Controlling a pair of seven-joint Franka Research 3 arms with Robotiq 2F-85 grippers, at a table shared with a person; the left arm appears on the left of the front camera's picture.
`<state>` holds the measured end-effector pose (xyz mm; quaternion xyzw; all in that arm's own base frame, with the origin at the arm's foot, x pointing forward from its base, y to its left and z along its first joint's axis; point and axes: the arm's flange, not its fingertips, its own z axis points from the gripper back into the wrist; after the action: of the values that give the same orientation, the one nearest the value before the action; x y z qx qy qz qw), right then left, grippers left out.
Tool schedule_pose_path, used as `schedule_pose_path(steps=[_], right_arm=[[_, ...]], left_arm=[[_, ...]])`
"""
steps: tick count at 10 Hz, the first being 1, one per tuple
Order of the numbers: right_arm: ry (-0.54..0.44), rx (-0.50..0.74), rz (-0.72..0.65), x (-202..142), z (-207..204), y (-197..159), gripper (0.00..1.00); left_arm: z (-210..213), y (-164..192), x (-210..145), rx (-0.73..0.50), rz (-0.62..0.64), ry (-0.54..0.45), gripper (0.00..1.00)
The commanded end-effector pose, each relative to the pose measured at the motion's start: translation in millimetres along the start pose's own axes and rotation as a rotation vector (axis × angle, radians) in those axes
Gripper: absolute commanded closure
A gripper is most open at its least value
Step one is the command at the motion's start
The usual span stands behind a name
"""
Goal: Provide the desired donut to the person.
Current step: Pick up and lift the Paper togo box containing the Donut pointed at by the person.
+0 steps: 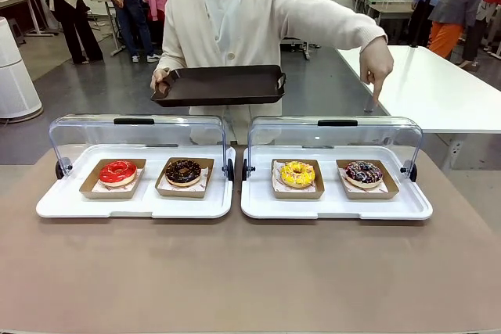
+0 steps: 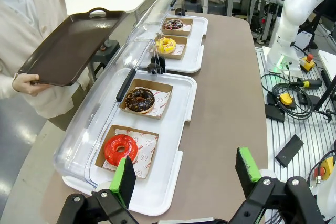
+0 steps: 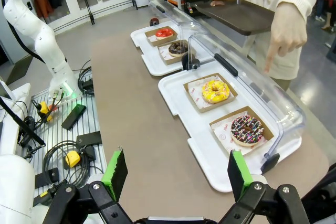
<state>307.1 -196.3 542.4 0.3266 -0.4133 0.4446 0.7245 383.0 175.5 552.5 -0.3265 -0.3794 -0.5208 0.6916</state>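
Front view is showing the person (image 1: 235, 13) pointing one hand (image 1: 378, 60) down toward the rightmost sprinkled donut (image 1: 364, 173), lying flat in the right display case (image 1: 337, 205) on the tabletop (image 1: 250, 271), and holding a dark tray (image 1: 219, 85) level, long axis left-right. Wrist views are showing the left gripper (image 2: 186, 170) and right gripper (image 3: 177, 174) hovering over the tabletop, jaws spread wide, gripping nothing.

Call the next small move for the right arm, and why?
Probably lower the open right gripper toward the sprinkled chocolate donut: the person's hand points down over it, and the clear case lid stands open.
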Motion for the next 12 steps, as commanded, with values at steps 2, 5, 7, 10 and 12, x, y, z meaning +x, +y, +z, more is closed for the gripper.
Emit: schedule_pose_path(steps=[2,5,7,10,12], right_arm=[[-0.016,0.006,0.013,0.8,-0.1,-0.7,0.0],[0.077,0.041,0.032,9.7,-8.6,-0.1,0.0],[0.247,0.095,0.009,33.6,-30.9,-3.0,0.0],[0.499,0.147,0.032,62.9,-77.2,0.3,0.0],[0.634,0.135,0.075,76.1,-116.1,7.1,0.0]], left_arm=[[1.2,-0.8,0.2,-0.007,-0.007,0.0,0.0],[1.2,-0.8,0.2,-0.007,-0.007,0.0,0.0],[1.2,-0.8,0.2,-0.007,-0.007,0.0,0.0],[1.2,-0.8,0.2,-0.007,-0.007,0.0,0.0],[1.2,-0.8,0.2,-0.007,-0.007,0.0,0.0]])
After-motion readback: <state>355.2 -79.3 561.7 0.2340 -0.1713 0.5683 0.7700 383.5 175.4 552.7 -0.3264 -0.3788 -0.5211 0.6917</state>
